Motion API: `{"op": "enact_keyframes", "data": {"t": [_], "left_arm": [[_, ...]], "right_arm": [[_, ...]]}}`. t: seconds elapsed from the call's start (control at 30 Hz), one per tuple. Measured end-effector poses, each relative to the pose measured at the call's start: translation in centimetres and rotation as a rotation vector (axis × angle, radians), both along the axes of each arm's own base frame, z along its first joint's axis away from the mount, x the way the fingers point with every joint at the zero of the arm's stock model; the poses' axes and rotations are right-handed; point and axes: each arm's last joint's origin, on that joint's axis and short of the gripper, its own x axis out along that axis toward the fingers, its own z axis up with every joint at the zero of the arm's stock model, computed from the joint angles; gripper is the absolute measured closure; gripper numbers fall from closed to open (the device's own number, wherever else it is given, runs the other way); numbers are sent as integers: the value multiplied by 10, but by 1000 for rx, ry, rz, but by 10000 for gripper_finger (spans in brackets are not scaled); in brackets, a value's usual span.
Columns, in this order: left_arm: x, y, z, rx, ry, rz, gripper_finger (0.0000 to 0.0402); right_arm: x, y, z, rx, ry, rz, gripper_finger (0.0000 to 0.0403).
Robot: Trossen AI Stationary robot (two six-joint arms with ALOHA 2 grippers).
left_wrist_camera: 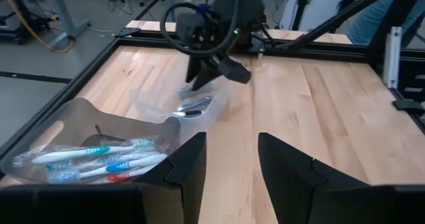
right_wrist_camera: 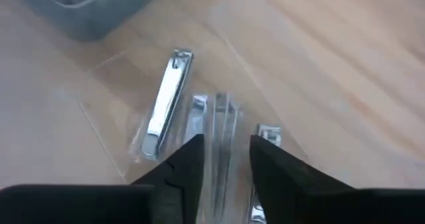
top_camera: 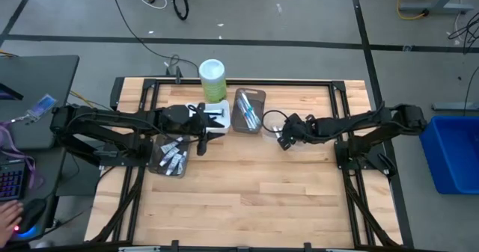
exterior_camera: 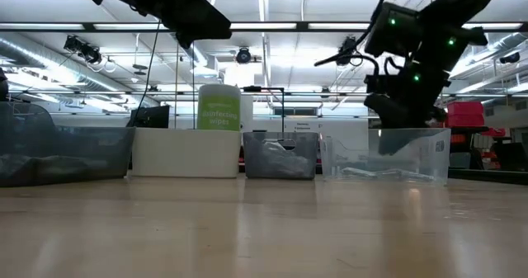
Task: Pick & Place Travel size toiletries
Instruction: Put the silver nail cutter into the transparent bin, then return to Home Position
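**Both arms hang over the trays at the far side of the desk**

Wooden planks form your desk (top_camera: pixel 247 200), framed by black rails, with grey floor and loose cables around it. Along the far side sits a row of containers. A tall green canister (top_camera: pixel 212 78) with a pale lid stands at the far edge, just behind a white tray (exterior_camera: pixel 185 152).

Your left pincer (top_camera: pixel 200 125) hangs over that white tray, its fingers (left_wrist_camera: pixel 188 167) apart with nothing between them. Nearer to you on the left, a dark tray (top_camera: pixel 169 156) holds white mini tubes (top_camera: pixel 174 156). Right of the white tray, a grey tray (top_camera: pixel 249 111) holds slim toothbrushes (left_wrist_camera: pixel 99 163) with blue, teal and red parts, lying side by side in clear wrapping.

Your right pincer (top_camera: pixel 284 137) is lowered over a clear tray (exterior_camera: pixel 386 156) just right of the grey one. Its fingers (right_wrist_camera: pixel 180 167) stand a narrow gap apart and grip nothing. Below them, inside the clear tray, lie silvery nail clippers (right_wrist_camera: pixel 166 103): one longer clipper to one side, and others directly beneath and between the fingers. The fingertips hover above the clippers and do not touch any.

At the left edge of the overhead view, a person's hand (top_camera: pixel 9 220) rests near a keyboard (top_camera: pixel 10 183) on a dark side table.
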Motion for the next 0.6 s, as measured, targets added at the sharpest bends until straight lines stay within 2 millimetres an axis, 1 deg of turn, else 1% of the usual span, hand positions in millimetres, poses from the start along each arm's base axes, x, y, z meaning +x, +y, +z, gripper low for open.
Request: {"op": "enact_keyframes", "data": {"t": [0.13,0.23,0.33,0.47,0.53,0.6], "left_arm": [[0,1,0,12,0,33,255],[0,2,0,54,5,63,255],[-1,4,0,102,12,108,255],[-2,6,-1,121,25,171,255],[-2,6,-2,131,48,170,255],[-6,6,-3,153,80,171,255]], "right_arm": [[-1,-5,-3,57,-18,-13,244],[3,-6,3,54,-19,21,224],[12,-7,21,15,-52,98,216],[26,-7,56,-68,-147,235,223],[34,-5,73,-93,-214,342,230],[36,-1,87,-102,-238,485,237]]}}
